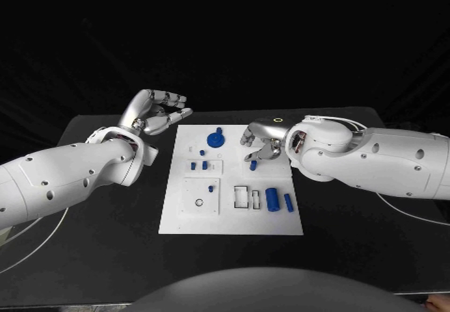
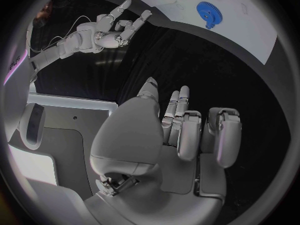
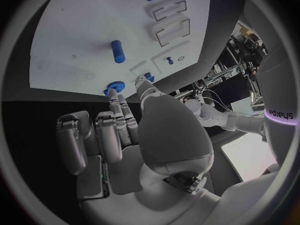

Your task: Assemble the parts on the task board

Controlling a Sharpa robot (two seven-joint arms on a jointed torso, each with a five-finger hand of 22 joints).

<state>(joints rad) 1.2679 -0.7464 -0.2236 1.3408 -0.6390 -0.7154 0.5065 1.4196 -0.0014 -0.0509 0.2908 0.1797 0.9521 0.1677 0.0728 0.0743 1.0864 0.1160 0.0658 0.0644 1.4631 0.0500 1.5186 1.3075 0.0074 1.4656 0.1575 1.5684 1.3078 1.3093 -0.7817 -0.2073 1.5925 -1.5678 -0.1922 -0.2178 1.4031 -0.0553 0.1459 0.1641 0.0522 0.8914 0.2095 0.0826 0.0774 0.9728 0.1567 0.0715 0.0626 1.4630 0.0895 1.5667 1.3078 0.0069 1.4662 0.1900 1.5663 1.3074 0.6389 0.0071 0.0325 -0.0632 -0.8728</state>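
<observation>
The white task board (image 1: pixel 233 214) lies in the middle of the table. On it are a blue gear (image 1: pixel 216 139), four small blue pegs (image 1: pixel 199 166), a short blue peg (image 1: pixel 253 165), a blue cylinder (image 1: pixel 272 199) and a blue bar (image 1: pixel 289 203). My right hand (image 1: pixel 263 140) hovers over the board's far right part, fingers pointing down just above the short peg (image 3: pixel 118 51), holding nothing. My left hand (image 1: pixel 159 110) hangs off the board's far left corner, fingers loosely bent and empty. The left wrist view shows the gear (image 2: pixel 208 12) and the right hand (image 2: pixel 115 30).
Empty rectangular slots (image 1: pixel 248 197) sit beside the cylinder, and a square recess with a round hole (image 1: pixel 201 203) is at the board's near left. Black table (image 1: pixel 103 227) surrounds the board on all sides.
</observation>
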